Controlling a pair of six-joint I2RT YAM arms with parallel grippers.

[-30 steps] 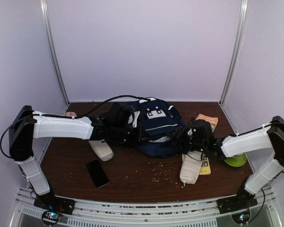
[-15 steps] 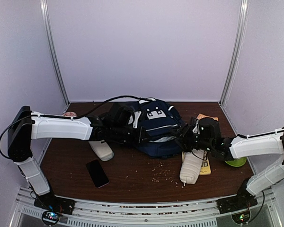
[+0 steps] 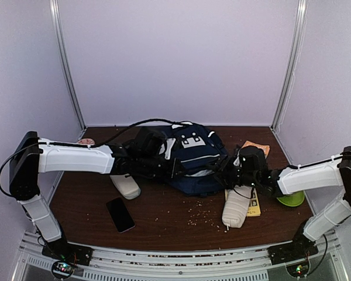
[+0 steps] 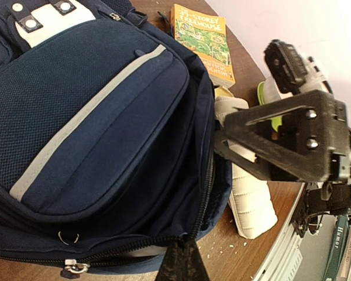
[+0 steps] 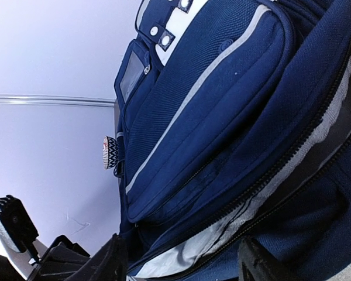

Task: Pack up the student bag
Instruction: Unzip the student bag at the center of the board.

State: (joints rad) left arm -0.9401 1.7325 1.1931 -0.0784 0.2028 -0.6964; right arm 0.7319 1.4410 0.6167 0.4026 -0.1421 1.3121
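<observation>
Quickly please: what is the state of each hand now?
Left hand: closed at the student bag's edge; grip cannot be told.
Right hand: open, holding nothing.

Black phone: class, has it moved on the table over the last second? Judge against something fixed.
No. The black phone lies at the same spot and angle, no nearer the table front edge than before.

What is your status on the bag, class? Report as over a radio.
Left end effector shut on student bag zip edge. Right end effector open at its mouth. Bag unzipped. White pouch lies under right arm.
</observation>
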